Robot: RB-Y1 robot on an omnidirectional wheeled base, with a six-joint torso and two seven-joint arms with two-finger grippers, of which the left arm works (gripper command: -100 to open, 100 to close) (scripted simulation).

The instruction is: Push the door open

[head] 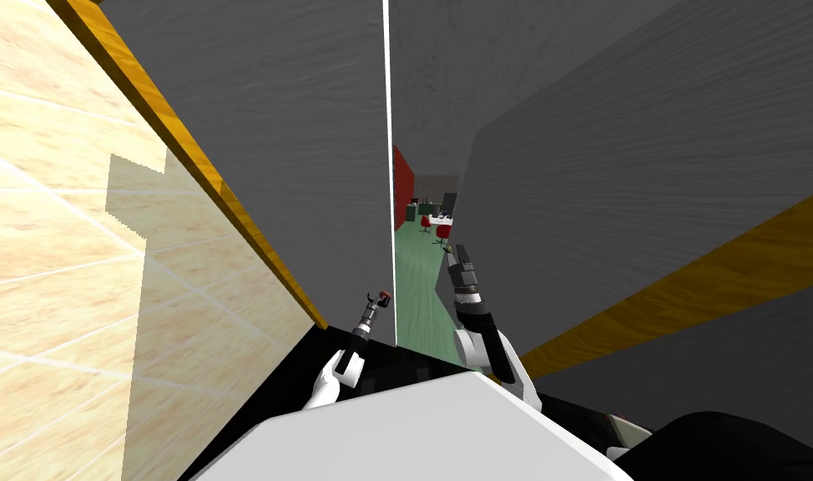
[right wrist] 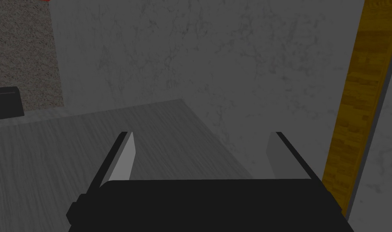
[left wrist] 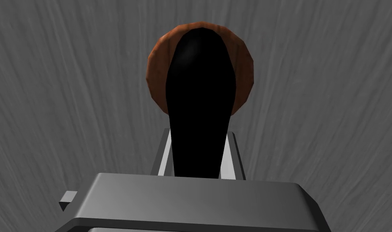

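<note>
The grey door (head: 296, 167) stands ajar, and its white edge (head: 387, 125) borders a narrow gap. My left gripper (head: 380, 297) is at the door's face beside that edge. In the left wrist view the left gripper (left wrist: 199, 132) is shut on the black lever handle (left wrist: 199, 92), which sits on a round brown plate (left wrist: 157, 72) on the door (left wrist: 70, 100). My right gripper (head: 449, 248) reaches into the gap. In its wrist view the right gripper (right wrist: 203, 135) is open and holds nothing, above a grey grained surface (right wrist: 70, 153).
Through the gap lie a green floor (head: 413, 284), a red wall (head: 403, 188) and red chairs (head: 441, 231) far off. A grey wall (head: 647, 167) with an orange band (head: 714, 284) stands close on the right. Orange trim (head: 188, 159) and a pale wood surface (head: 46, 250) are to the left.
</note>
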